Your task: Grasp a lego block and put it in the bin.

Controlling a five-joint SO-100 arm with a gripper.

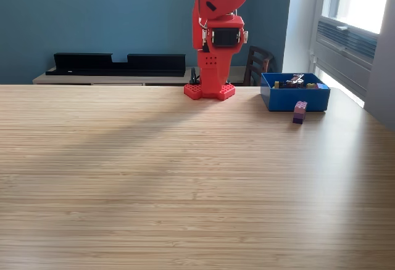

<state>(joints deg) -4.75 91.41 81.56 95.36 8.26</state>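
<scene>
A small purple and pink lego block [299,112] stands on the wooden table just in front of the bin [294,97], a low blue box at the exterior view's right that holds several small pieces. The red arm [217,32] rises from its base at the table's back middle and reaches forward. Its gripper shows in front of the base, pointing down.
A dark chair [256,65] stands behind the table beside the arm. A long black tray [117,63] lies on the low shelf at the back left. A window with bright light fills the right side. The table's right edge runs close to the bin.
</scene>
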